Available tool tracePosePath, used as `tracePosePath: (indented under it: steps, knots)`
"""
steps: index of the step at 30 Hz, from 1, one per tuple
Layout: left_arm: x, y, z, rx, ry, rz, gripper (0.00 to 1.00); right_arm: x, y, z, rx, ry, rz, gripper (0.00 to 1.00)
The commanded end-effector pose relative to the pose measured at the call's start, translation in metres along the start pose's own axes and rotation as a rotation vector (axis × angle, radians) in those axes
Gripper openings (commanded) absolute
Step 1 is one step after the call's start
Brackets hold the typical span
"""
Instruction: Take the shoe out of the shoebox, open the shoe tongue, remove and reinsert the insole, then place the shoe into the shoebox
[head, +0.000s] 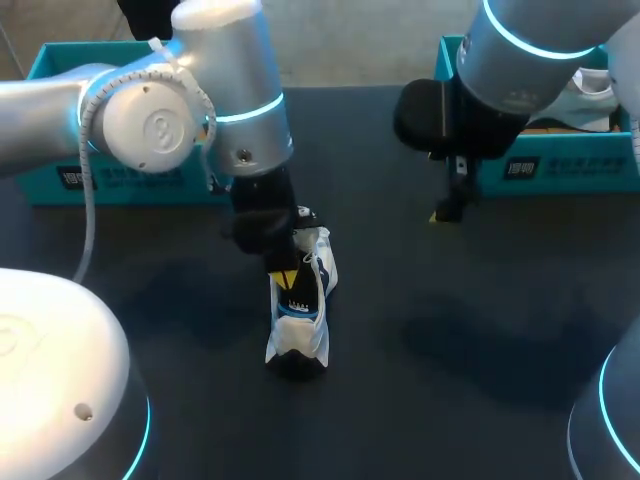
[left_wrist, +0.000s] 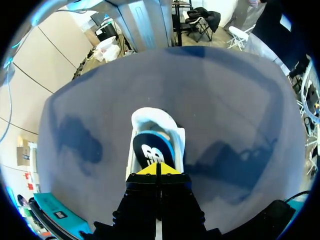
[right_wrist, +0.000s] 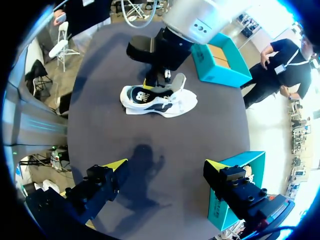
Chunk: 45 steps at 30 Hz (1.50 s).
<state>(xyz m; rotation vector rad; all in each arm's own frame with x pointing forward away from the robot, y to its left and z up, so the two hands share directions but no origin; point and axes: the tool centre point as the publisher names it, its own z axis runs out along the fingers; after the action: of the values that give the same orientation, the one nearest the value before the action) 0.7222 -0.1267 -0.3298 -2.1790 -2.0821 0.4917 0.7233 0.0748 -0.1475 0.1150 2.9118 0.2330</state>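
A white shoe (head: 303, 318) with blue trim and a black insole lies on the dark table (head: 450, 340), near its middle. My left gripper (head: 287, 277) is shut and comes down onto the shoe's opening. In the left wrist view its yellow tips (left_wrist: 157, 170) meet on the black logo-printed insole (left_wrist: 149, 150), and I see nothing pinched between them. The shoe (right_wrist: 160, 100) also shows in the right wrist view, ahead of my right gripper (right_wrist: 167, 170). That gripper stands wide open above bare table. In the head view my right gripper (head: 448, 208) hangs at the back right, well away from the shoe.
One teal shoebox (head: 60, 185) stands at the back left behind my left arm. A second teal shoebox (head: 560, 170) at the back right holds something white. The second box (right_wrist: 250, 160) is close beside my right gripper's finger.
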Motion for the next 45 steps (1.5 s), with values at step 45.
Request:
tracePosePath:
  steps: [45]
  knots:
    - [0.000, 0.004, 0.053, -0.062, 0.118, 0.003, 0.00, -0.001, 0.001, 0.001, 0.002, 0.002, 0.000, 1.00]
